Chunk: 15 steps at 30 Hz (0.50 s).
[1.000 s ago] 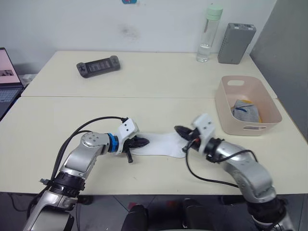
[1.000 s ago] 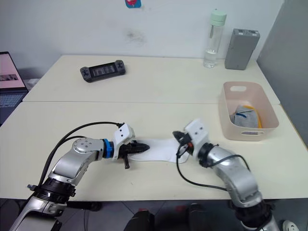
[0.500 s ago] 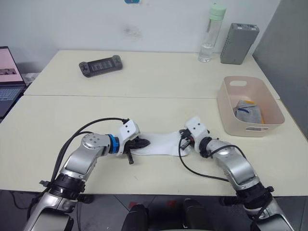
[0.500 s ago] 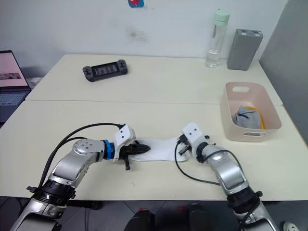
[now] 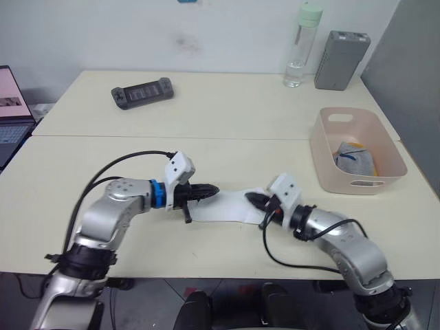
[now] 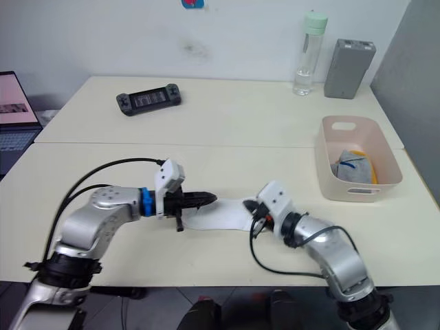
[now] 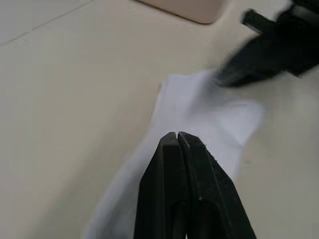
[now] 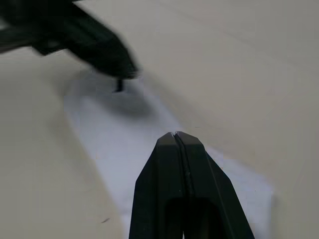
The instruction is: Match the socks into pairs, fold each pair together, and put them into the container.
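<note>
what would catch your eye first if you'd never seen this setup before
Two robot arms meet over a white sock lying flat near the table's front edge, the left gripper and right gripper each at one end of it with fingers pressed shut. Off to the right, a pale pink container already holds folded grey and orange socks.

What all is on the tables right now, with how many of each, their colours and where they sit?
white sock: one visible patch, flat at the near table's front, between the two hands
container: one, pale pink, right edge of the near table
folded socks: grey and orange bundle, inside the container
game controller: one, black, far table, left
water bottle: one, clear with green cap, far table, right
grey box: one, beside the bottle
laptop: one, open, far left
left hand: shut, over the sock
right hand: shut, over the sock
</note>
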Available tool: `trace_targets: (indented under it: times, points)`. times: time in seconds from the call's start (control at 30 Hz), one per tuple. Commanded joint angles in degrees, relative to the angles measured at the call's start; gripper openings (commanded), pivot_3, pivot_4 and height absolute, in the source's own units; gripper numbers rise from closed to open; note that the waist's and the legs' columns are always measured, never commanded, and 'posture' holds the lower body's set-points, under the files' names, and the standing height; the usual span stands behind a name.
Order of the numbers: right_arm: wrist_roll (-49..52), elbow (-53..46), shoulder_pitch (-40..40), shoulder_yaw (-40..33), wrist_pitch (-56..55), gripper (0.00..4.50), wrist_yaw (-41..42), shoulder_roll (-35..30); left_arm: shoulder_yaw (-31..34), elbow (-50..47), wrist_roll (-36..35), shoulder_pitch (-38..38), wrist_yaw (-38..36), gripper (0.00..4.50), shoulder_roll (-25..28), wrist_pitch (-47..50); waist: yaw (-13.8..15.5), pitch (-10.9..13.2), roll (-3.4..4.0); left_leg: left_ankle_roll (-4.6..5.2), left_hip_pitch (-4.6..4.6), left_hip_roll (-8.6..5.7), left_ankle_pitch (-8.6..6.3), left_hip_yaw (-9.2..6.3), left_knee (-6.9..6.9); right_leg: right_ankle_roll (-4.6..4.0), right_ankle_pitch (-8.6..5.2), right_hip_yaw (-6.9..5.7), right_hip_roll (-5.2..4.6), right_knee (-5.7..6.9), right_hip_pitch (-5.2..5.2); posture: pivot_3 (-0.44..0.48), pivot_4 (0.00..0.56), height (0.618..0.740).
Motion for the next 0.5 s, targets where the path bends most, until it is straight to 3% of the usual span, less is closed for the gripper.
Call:
trace_targets:
  times: [0.03, 0.23, 0.37, 0.5]
  points:
    - [-2.3, 2.3, -1.5, 2.4, 1.4, 0.03, 0.0, -0.5, -3.4, 5.5, 6.3, -0.9, -0.5, 0.00, 0.7, -7.4, -0.3, 0.0, -0.01, 0.00, 0.01, 0.01, 0.00, 0.02, 0.00, -0.01, 0.01, 0.04, 0.02, 0.00, -0.01, 0.000, 0.150, 0.740]
    - [-4.1, 3.8, -0.7, 3.2, 3.6, 0.03, -0.1, -1.7, -3.6, 9.1, 8.0, -0.7, -2.0, 0.00, 1.6, -9.3, -0.2, 0.0, -0.01, 0.00, -0.01, 0.04, 0.00, -0.01, -0.02, -0.02, 0.01, 0.02, 0.03, 0.02, -0.03, 0.000, 0.150, 0.740]
    - [-2.7, -1.4, 5.9, -0.3, 4.2, 0.03, 2.0, -7.3, -3.0, 9.3, 7.8, 0.8, -4.0, 0.00, 3.8, -8.2, 0.0, 0.0, -0.04, 0.00, -0.02, 0.03, 0.00, -0.01, -0.02, -0.01, 0.00, 0.01, 0.01, 0.00, -0.01, 0.000, 0.150, 0.740]
    - [2.5, -7.3, 6.5, -8.1, -1.7, 0.03, 0.2, -2.3, -2.1, 7.4, 5.9, 1.7, -5.4, 0.00, 3.7, -7.6, 0.1, 0.0, -0.03, 0.00, 0.01, 0.04, 0.00, 0.00, -0.02, 0.11, -0.07, 0.01, 0.01, 0.00, 0.02, 0.000, 0.150, 0.740]
